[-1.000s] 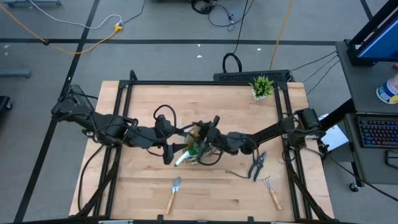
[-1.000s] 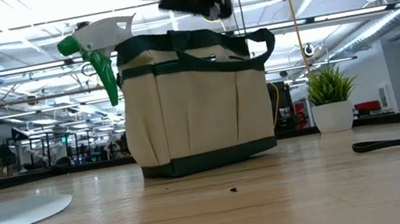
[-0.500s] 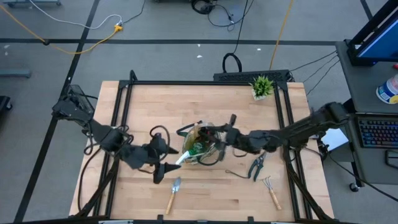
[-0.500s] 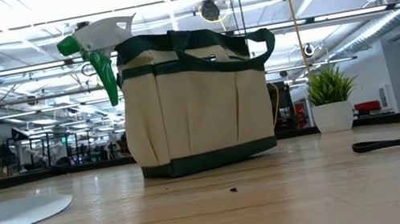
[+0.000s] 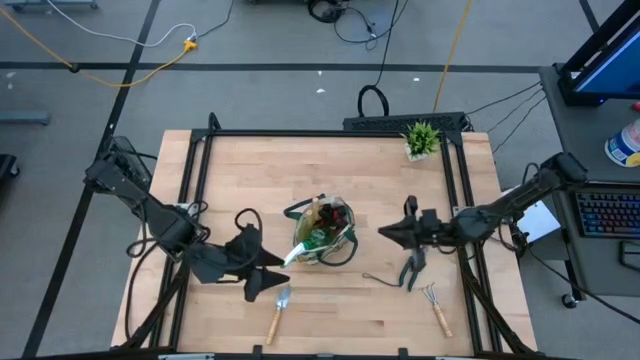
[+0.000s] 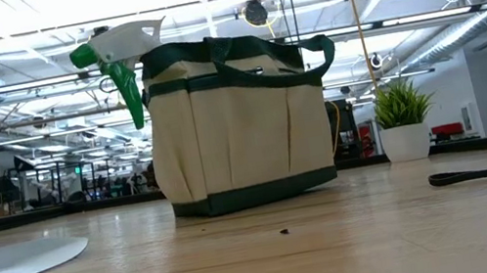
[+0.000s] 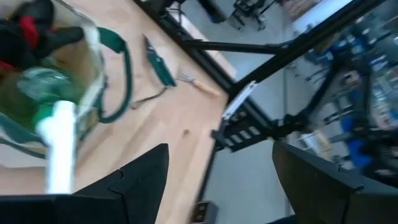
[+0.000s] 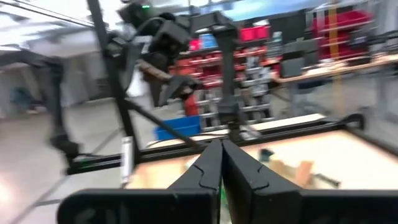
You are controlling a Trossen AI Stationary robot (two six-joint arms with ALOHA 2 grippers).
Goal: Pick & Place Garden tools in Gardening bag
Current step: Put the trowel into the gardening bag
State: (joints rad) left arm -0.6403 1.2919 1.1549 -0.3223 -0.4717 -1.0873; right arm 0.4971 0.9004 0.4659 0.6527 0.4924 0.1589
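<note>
on the bench [image 5: 330,300], the pruning shears [image 5: 413,266] lie lengthwise just below the closed, empty right end effector [image 5: 385,233]; the left end effector [image 5: 275,283] gapes wide above the trowel [image 5: 280,310].

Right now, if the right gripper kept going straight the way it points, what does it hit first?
Likely the gardening bag. The right gripper, shut and empty, points across the table at the bag with only bare wood between. It may be riding above the bag's rim; height is unclear from above.

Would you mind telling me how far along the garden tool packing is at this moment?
Partly done: the spray bottle pokes out of the gardening bag, with a red-and-black item inside. Nothing is in hand: the left claw hangs open above the trowel, and the right claw is shut and empty. Left on the table: the trowel, pruning shears and fork-rake.
</note>
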